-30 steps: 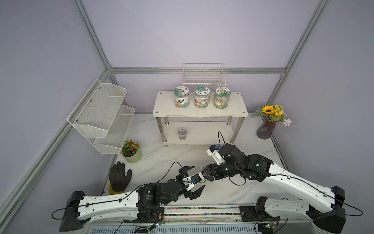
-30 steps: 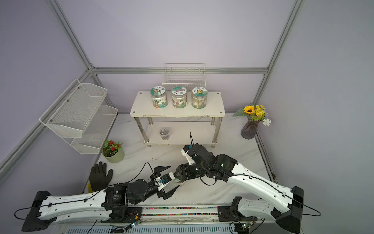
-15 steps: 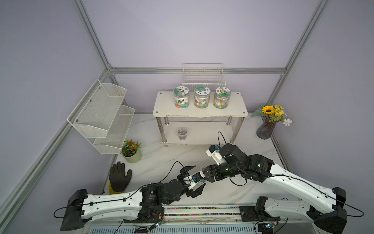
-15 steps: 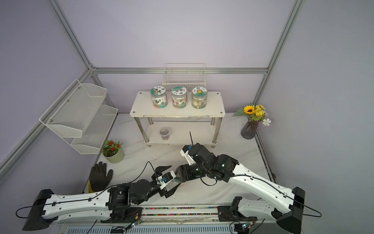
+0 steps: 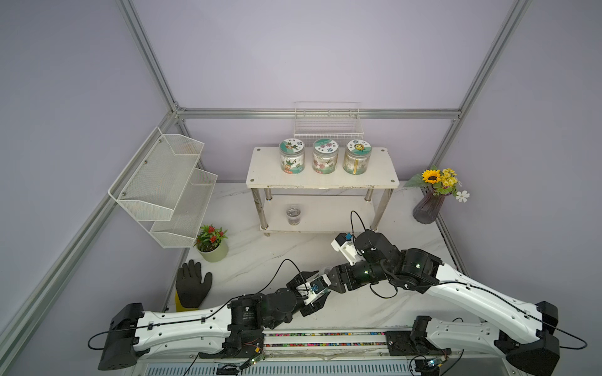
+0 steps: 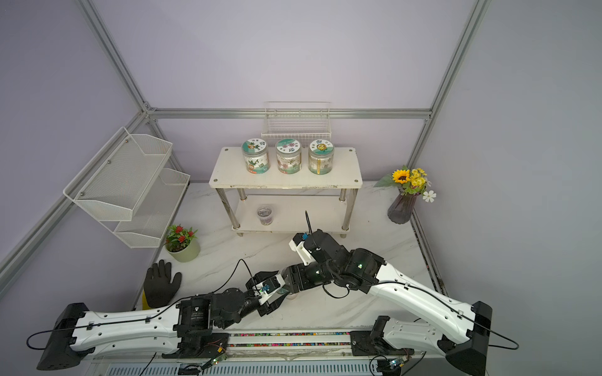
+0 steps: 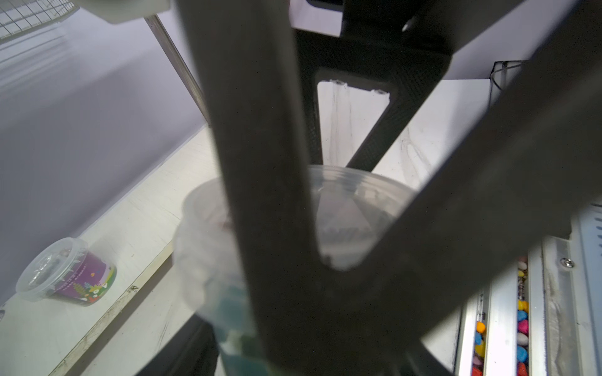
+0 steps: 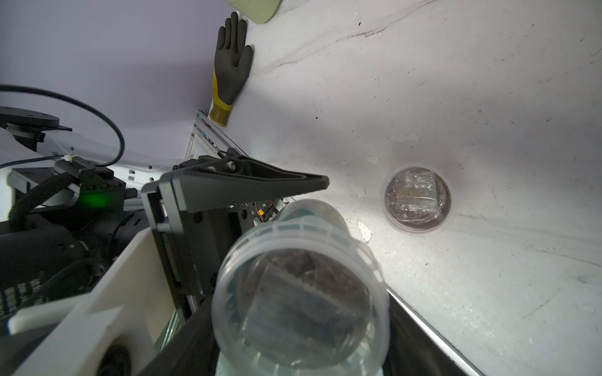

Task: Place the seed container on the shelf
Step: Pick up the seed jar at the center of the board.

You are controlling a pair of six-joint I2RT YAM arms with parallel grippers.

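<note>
The seed container point(image 8: 299, 293), a clear lidded cup with a teal label, hangs above the table's front middle. My right gripper point(image 8: 299, 328) is shut on it, one jaw on each side. My left gripper point(image 5: 325, 287) meets it from the left. One left finger point(image 8: 254, 185) lies against the cup's far end, and the cup point(image 7: 342, 208) sits between both left fingers in the left wrist view. The shelf point(image 5: 374, 169), a white two-tier stand with chrome legs, stands at the back. It carries three labelled jars point(image 5: 324, 156) on top and a small cup point(image 5: 293, 215) on the lower board.
Another round clear cup of seeds point(image 8: 417, 198) stands on the table beneath the grippers. A mesh rack point(image 5: 163, 182) hangs on the left wall and a wire basket point(image 5: 327, 123) behind the shelf. A potted plant point(image 5: 211, 244), black glove point(image 5: 192, 286) and flower vase point(image 5: 430, 205) flank the table.
My left gripper has stayed at the held container and its wide-open jaws have closed around it. The right arm has barely moved.
</note>
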